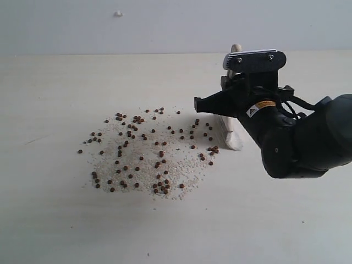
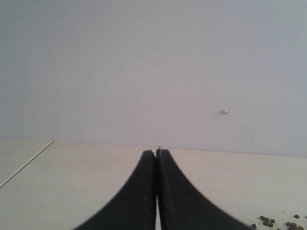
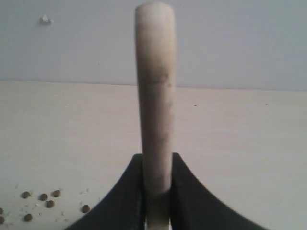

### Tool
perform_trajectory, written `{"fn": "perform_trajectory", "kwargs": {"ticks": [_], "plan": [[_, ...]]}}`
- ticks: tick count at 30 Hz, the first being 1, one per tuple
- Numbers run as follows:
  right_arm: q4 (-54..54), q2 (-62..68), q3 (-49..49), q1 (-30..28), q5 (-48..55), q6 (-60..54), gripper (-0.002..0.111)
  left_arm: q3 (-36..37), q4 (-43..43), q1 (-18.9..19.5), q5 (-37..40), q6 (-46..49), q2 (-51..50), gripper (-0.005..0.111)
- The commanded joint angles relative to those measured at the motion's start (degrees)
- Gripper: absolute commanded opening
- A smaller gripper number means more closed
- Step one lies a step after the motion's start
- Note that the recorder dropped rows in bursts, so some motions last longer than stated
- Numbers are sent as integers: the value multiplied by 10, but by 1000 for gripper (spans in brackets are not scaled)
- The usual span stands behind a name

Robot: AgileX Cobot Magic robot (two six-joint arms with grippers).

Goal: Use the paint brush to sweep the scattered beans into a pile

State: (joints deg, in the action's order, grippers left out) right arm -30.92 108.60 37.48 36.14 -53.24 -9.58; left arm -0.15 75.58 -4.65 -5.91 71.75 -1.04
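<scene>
Exterior view: dozens of tiny round reddish-brown beans [image 1: 157,164] lie scattered over a thin dusting of off-white rice-like grains [image 1: 181,165], spread loosely across the middle of the pale wooden table [image 1: 55,220], a little left of centre. At the right edge of that spread stands the wide flat paint brush with whitish bristles [image 1: 231,135], its bristle end down at the tabletop just beside the nearest beans and its rounded pale wooden handle tip poking up above the black arm at centre right. In the right wrist view the right gripper [image 3: 157,165] has its two black fingers pressed against either side of the handle, open only as wide as the wood between them, with a few beans showing in the lower left corner. In the left wrist view the left gripper [image 2: 157,152] is fully closed, finger against finger with nothing between them, well above bare table, a few beans at the lower right corner.
</scene>
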Motion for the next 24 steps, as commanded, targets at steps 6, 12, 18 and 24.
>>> {"fn": "perform_trajectory", "kwargs": {"ticks": [6, 12, 18, 24], "plan": [[5, 3, 75, 37, 113, 46, 0, 2, 2, -1, 4, -1, 3, 0], [-36, 4, 117, 88, 116, -24, 0, 2, 2, -1, 4, -1, 3, 0], [-103, -21, 121, 93, 110, -164, 0, 2, 2, -1, 4, -1, 3, 0], [-91, -71, 121, 93, 106, -319, 0, 2, 1, -1, 4, 0, 3, 0]]}}
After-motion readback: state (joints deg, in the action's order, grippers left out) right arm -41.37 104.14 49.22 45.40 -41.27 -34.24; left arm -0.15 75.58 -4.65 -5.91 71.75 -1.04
